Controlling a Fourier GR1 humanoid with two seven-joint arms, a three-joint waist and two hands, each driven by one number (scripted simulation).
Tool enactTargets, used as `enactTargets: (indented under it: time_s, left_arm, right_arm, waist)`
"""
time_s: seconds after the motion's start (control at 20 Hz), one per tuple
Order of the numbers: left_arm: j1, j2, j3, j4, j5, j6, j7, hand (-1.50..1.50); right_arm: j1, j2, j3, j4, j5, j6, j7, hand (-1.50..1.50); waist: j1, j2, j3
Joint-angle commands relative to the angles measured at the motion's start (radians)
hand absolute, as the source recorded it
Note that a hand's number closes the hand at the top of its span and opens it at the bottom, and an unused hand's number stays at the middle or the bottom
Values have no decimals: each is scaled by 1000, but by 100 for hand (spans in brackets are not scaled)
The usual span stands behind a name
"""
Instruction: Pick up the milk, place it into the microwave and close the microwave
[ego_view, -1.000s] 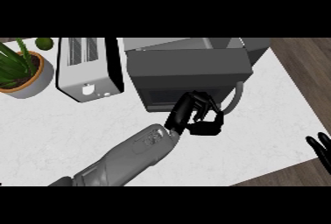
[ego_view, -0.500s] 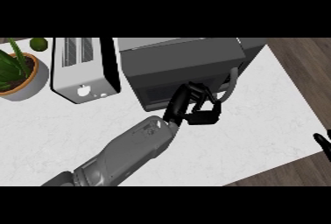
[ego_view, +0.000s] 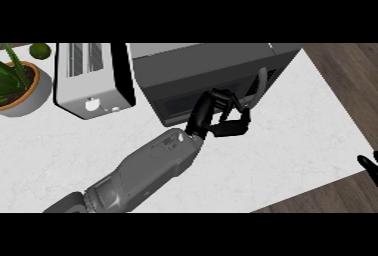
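The dark grey microwave (ego_view: 210, 67) stands at the back of the white counter (ego_view: 280, 150). Its door looks closed, with the curved handle (ego_view: 260, 84) at its right side. My left hand (ego_view: 221, 117) is against the lower front of the door, just left of the handle, with its fingers curled and nothing visible inside them. No milk shows anywhere in the head view. Only the fingertips of my right hand (ego_view: 367, 165) show, resting at the right edge of the view.
A white toaster (ego_view: 88, 80) stands left of the microwave, and a potted plant (ego_view: 18, 87) sits at the far left. The counter's right edge runs diagonally, with wooden floor (ego_view: 347, 80) beyond it.
My left hand has moved up and in against the microwave's front. The right hand has slid further out at the right edge.
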Motion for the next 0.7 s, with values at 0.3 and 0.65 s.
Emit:
enactTargets:
  time_s: [0.3,0.65]
  left_arm:
    - [-64,2,63,86,60,48,-93,150]
    - [-57,2,51,100,92,65,-130,150]
  right_arm:
    - [-5,-27,19,-30,-36,30,23,-150]
    - [-8,-38,11,-49,-59,35,26,-150]
  waist:
    - [-7,1,-1]
    - [-21,4,0]
